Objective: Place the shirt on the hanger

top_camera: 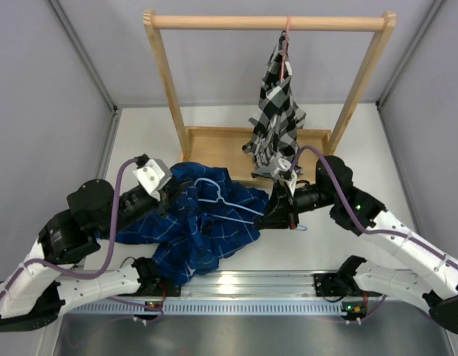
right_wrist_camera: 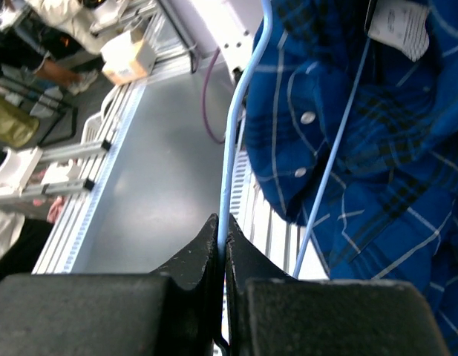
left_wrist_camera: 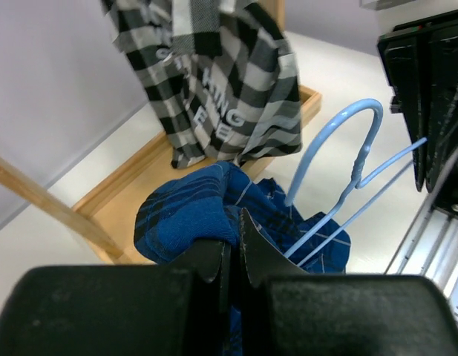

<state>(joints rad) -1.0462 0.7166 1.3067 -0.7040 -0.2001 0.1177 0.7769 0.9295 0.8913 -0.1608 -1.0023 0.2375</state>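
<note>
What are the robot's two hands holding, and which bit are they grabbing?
The left gripper pinches a bunched fold of the shirt. The right gripper pinches the hanger by a straight stretch of its wire.

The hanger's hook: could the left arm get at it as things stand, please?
Likely only after letting go: the hook is uncovered, just ahead of the left arm, but that arm's jaws are shut on the shirt.
</note>
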